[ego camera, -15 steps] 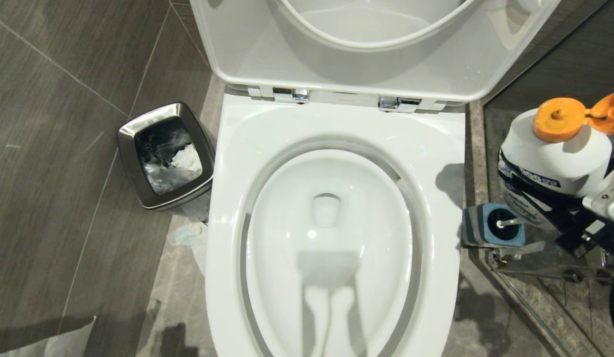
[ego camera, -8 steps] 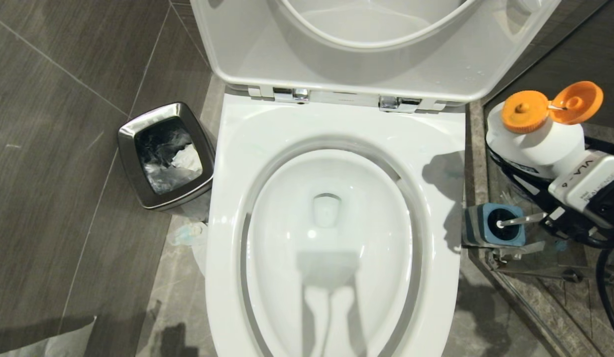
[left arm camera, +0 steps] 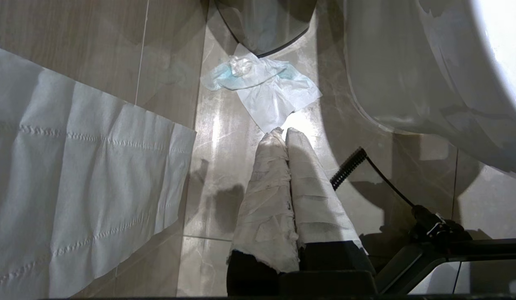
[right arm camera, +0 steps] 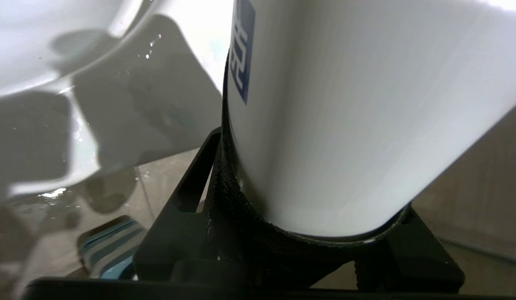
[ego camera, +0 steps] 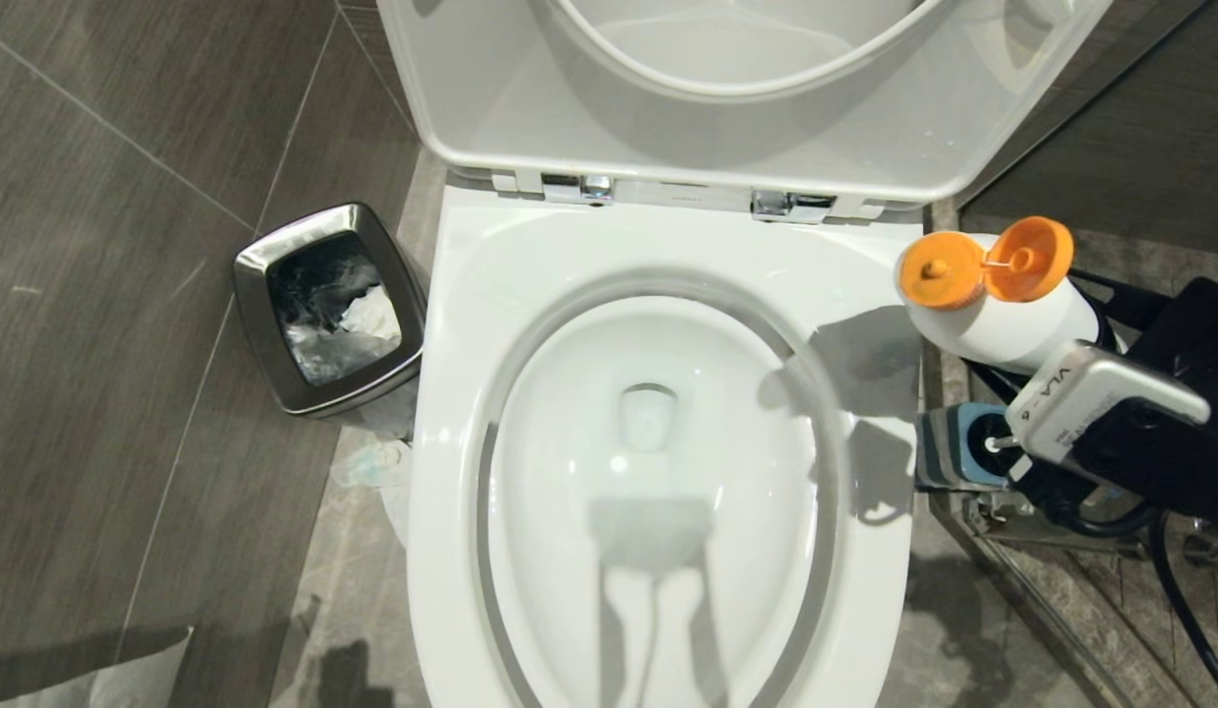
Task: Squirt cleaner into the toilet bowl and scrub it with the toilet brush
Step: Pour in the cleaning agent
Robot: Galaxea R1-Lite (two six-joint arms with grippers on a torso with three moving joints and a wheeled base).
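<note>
The white plastic cleaner bottle (ego camera: 1012,320) with its orange flip cap (ego camera: 982,265) hanging open is tilted over the right edge of the large glossy white ceramic toilet bowl (ego camera: 658,256), its nozzle pointing toward the bowl's inside. The right gripper (right arm camera: 307,233) grasps the bottle round its body: the black jaws are spread about halfway and press on the bottle's sides, as the right wrist view shows, where a blue label (right arm camera: 242,50) runs along the white wall. The bowl's white seat and lid (ego camera: 491,108) stand raised at the far side; the water in the bowl looks clear.

Just right of the bowl, under the right arm, the square blue-topped, grey-striped brush holder (ego camera: 962,447) stands on the floor with the toilet brush (ego camera: 1002,442) in it, only a short piece of whitish handle showing.

The left gripper (left arm camera: 285,137) hangs low beside the bowl's left flank, its two cloth-wrapped fingers (left arm camera: 270,187) clenched together on nothing.

On the far left a small square steel waste bin (ego camera: 264,315) holds crumpled waste. The floor (ego camera: 127,246) is dark grey-brown tile, with a paler stone strip round the bowl. A crumpled white-and-blue tissue (left arm camera: 262,83) lies near the bin, and a sheet of white paper (left arm camera: 74,187) lies at the near left.
</note>
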